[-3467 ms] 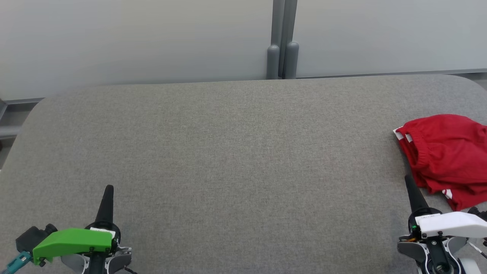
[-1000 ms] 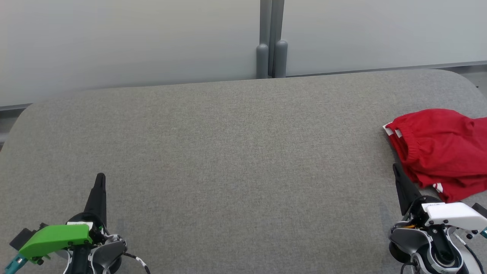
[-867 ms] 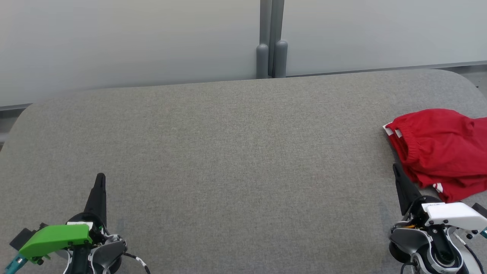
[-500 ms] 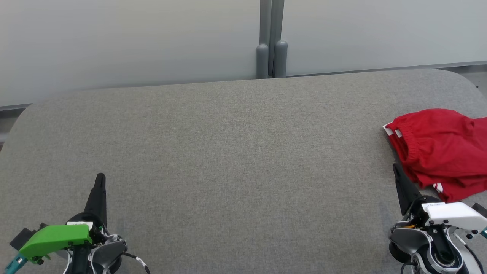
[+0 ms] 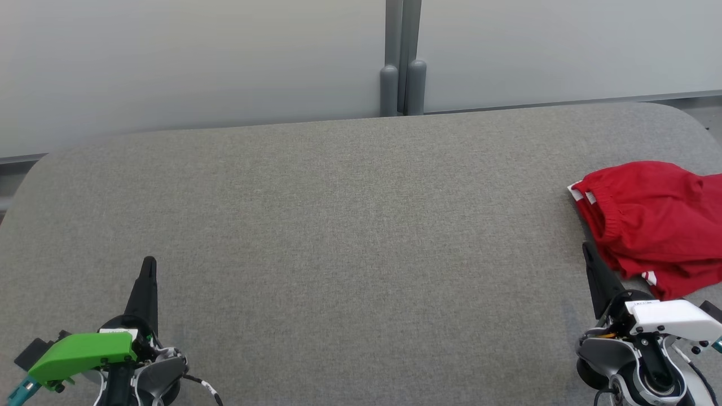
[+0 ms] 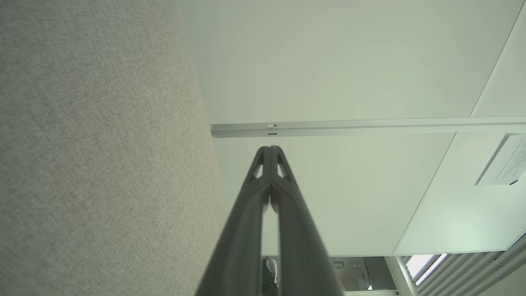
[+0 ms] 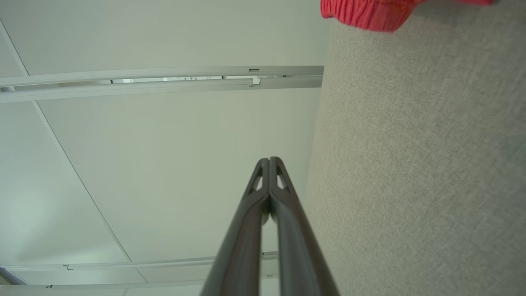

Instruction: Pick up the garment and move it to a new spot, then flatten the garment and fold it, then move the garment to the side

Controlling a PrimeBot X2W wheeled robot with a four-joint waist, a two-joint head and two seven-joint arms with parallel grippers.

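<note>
Nothing is moving: left gripper (image 5: 149, 262) and right gripper (image 5: 586, 246) sit closed, empty; garment (image 5: 654, 217) lies by the right.

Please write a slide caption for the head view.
Red garment lies at the grey table's right side; left gripper and right gripper shut, empty.

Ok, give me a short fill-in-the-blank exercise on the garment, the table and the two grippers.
The garment on the grey table is ____ in colour.
The left gripper carries a ____ cover behind its fingers.
The right gripper has its jaws ____, holding nothing.
The garment lies toward the robot's ____ side.
Missing words: red, green, shut, right.
</note>
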